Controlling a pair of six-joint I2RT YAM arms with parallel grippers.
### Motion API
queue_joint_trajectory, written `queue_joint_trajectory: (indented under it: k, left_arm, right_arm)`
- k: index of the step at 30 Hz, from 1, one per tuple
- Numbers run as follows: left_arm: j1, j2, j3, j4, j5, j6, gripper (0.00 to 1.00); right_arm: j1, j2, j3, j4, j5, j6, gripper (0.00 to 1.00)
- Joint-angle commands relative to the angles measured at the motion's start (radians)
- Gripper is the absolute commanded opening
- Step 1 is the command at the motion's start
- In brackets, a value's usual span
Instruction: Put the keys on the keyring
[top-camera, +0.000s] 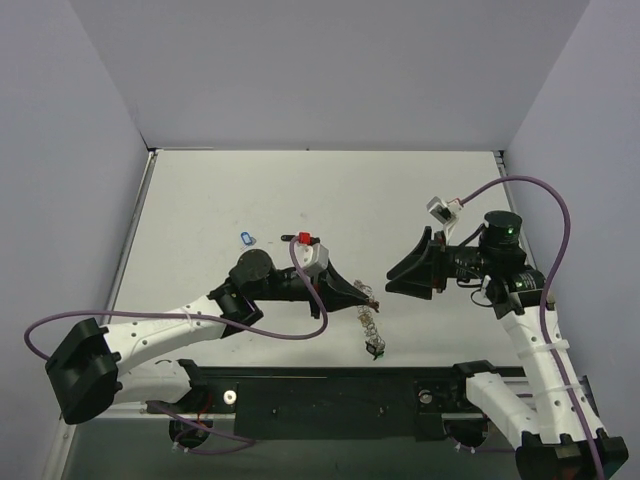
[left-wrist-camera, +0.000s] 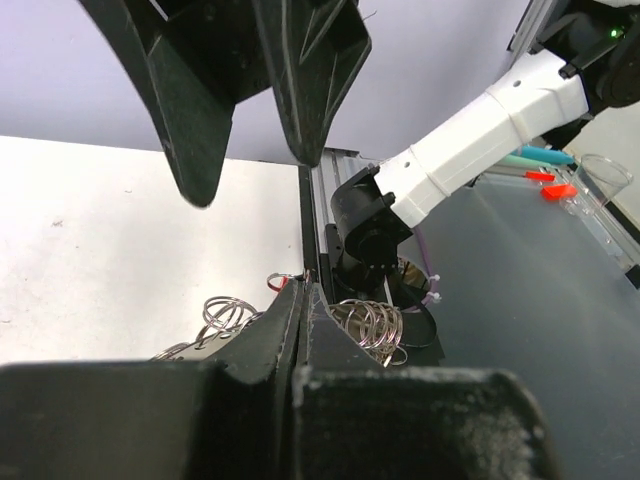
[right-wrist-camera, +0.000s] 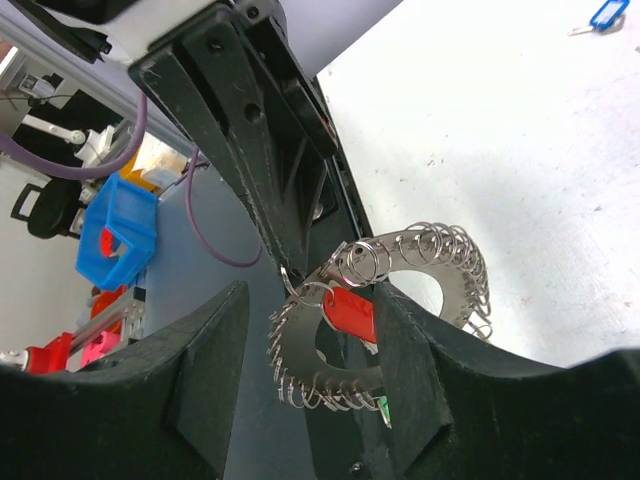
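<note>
Left gripper (top-camera: 368, 296) pinches keyring (right-wrist-camera: 430, 255); right gripper (top-camera: 393, 281) gapes.

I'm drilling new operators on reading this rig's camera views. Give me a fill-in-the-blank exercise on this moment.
1. The left end effector is shut on the ____.
2. The right end effector is ____.
3. The key lying alone beyond the left arm has a ____ tag.
4. In the right wrist view, the tag at the centre of the keyring is ____.
Missing words: keyring, open, blue, red.
</note>
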Motion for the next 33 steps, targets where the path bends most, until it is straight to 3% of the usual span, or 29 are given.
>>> queue_joint_trajectory:
  k: [1, 4, 7, 9, 10, 11, 13, 15, 17, 21, 26, 30, 33]
  left_arm:
    - [-0.004, -0.006, -0.014, 0.223, -0.032, -0.087, 0.00]
    - [-0.004, -0.006, -0.021, 0.234, 0.011, -0.085, 0.00]
    - [-0.003, -0.003, -0.012, 0.189, 0.137, 0.031, 0.00]
    - [-0.001, -0.023, -0.003, 0.068, 0.166, 0.141, 0.00]
    - [-0.003, -0.037, 0.006, -0.013, 0.166, 0.177, 0.00]
    - [-0.001, -0.044, 0.028, -0.064, 0.163, 0.248, 0.00]
    - [-0.003, -0.061, 0.061, -0.178, 0.153, 0.345, 0.00]
    - [-0.003, -0.074, 0.091, -0.273, 0.145, 0.451, 0.00]
    - [-0.003, -0.087, 0.120, -0.362, 0.133, 0.544, 0.00]
    - [-0.003, -0.100, 0.201, -0.555, 0.134, 0.720, 0.00]
    - [-0.006, -0.062, 0.330, -0.810, 0.094, 0.882, 0.00]
    - [-0.021, -0.049, 0.339, -0.764, 0.062, 0.861, 0.00]
    - [-0.039, -0.041, 0.309, -0.610, 0.025, 0.782, 0.00]
  right_arm:
    - [-0.027, -0.030, 0.041, 0.001, -0.057, -0.019, 0.49]
    - [-0.027, -0.044, 0.006, 0.030, -0.047, -0.020, 0.49]
    - [-0.030, -0.052, 0.001, 0.028, 0.041, -0.025, 0.48]
    - [-0.044, -0.047, 0.041, -0.103, 0.197, -0.106, 0.47]
    - [-0.044, -0.033, 0.093, -0.257, 0.321, -0.279, 0.47]
    - [-0.041, -0.027, 0.119, -0.319, 0.359, -0.346, 0.47]
    - [-0.048, -0.013, 0.149, -0.351, 0.437, -0.367, 0.48]
    - [-0.055, -0.010, 0.158, -0.387, 0.341, -0.433, 0.50]
    - [-0.053, -0.006, 0.153, -0.441, 0.155, -0.599, 0.52]
    - [-0.007, -0.003, 0.152, -0.682, 0.156, -0.981, 0.61]
    - [0.063, 0.016, 0.170, -0.890, 0.128, -1.289, 0.67]
    - [0.076, 0.028, 0.182, -0.952, 0.032, -1.320, 0.70]
    - [0.076, 0.013, 0.164, -0.949, 0.043, -1.372, 0.68]
